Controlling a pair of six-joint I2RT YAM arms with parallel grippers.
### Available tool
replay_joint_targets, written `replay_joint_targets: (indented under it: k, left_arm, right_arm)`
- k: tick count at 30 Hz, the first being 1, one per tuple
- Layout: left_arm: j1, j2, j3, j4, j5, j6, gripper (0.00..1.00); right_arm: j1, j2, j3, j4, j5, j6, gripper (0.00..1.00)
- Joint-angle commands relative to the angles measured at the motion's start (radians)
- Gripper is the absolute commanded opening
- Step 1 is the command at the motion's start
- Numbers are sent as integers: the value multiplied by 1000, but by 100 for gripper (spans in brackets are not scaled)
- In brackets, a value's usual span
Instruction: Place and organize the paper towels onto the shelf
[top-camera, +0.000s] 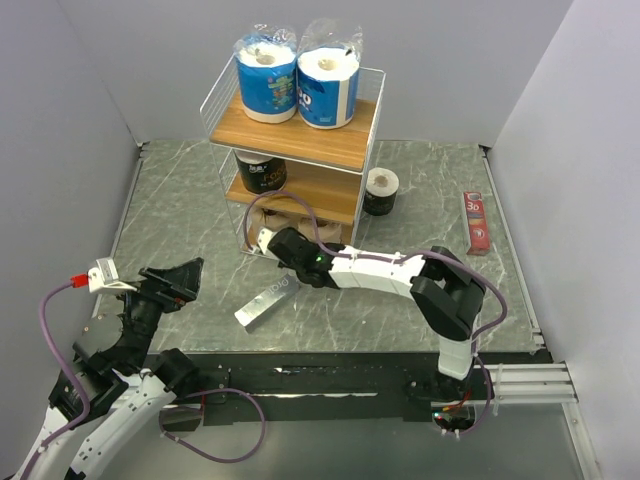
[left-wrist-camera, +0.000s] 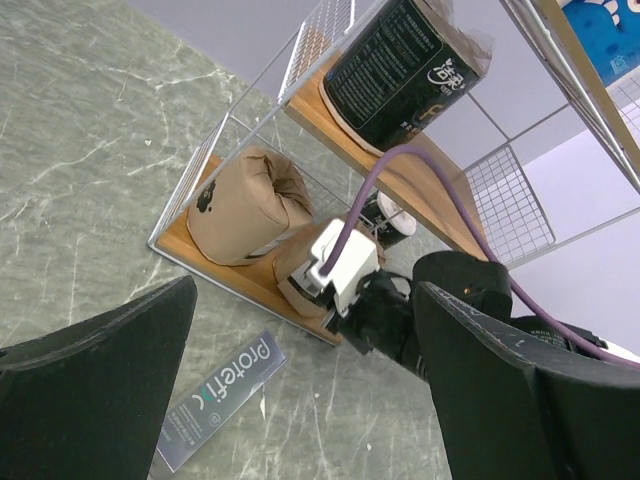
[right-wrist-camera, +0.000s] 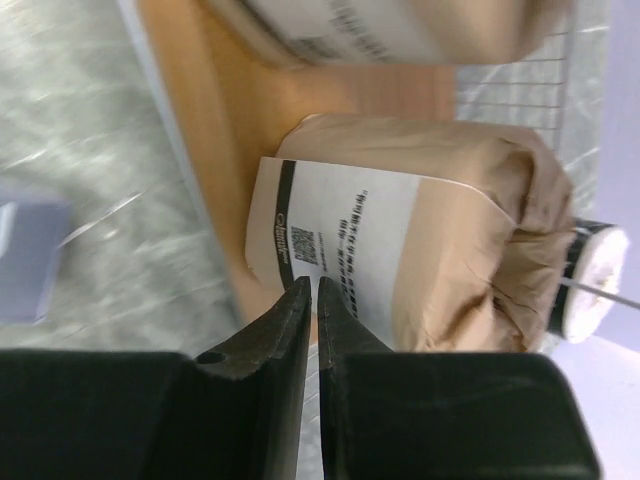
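Observation:
The shelf (top-camera: 352, 146) stands at the back middle. Two blue paper towels (top-camera: 268, 78) (top-camera: 328, 82) stand on its top tier. One black roll (top-camera: 262, 172) sits on the middle tier, the other (top-camera: 381, 190) on the table to the shelf's right. Two brown rolls (left-wrist-camera: 245, 205) (right-wrist-camera: 420, 260) lie on the bottom tier. My right gripper (top-camera: 268, 240) (right-wrist-camera: 312, 285) is shut and empty, its tips at the front brown roll's white label; I cannot tell if they touch. My left gripper (top-camera: 178, 280) (left-wrist-camera: 307, 300) is open and empty, well short of the shelf.
A flat silver bar (top-camera: 262, 305) (left-wrist-camera: 220, 400) lies on the table in front of the shelf, between the two arms. A slim red box (top-camera: 476, 222) lies at the far right. Grey walls close in the table on three sides.

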Motion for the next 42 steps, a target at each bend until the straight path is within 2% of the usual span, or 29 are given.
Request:
replay_joint_targets:
  k: [1, 7, 11, 18, 24, 28, 30, 32, 36, 38, 42]
  left_arm:
    - [-4, -12, 10, 17, -19, -9, 97]
    - [-2, -12, 10, 14, -21, -9, 96]
    - [-2, -11, 10, 15, -19, -6, 96]
    - [-2, -9, 12, 17, -18, -6, 96]
    - [-2, -4, 10, 15, -18, -8, 96]
    - [-2, -6, 9, 18, -16, -8, 96]
    - [-4, -6, 9, 20, -13, -5, 97]
    - [-2, -3, 9, 20, -9, -3, 96]
    - [-4, 0, 10, 18, -10, -5, 97]
    - [-4, -4, 9, 20, -10, -6, 96]
    - [-4, 0, 6, 22, -9, -5, 97]
  right_arm:
    - [-26, 17, 13, 113, 42, -54, 14]
    - [-24, 12, 7, 116, 27, -51, 14]
    - [28, -49, -44, 110, -2, -58, 16]
    - [160, -196, -53, -100, -130, 60, 21]
    - [220, -414, -97, -321, -272, 355, 24]
    - [259, -532, -195, -462, -231, 645, 26]
    - [259, -574, -218, -522, -226, 719, 27]
    - [247, -606, -260, -576, -214, 805, 27]
    - [132, -741, -326, -605, -182, 922, 29]
    - [21, -833, -375, -578, -193, 969, 30]
    - [-165, -968, -435, -507, -196, 1034, 43]
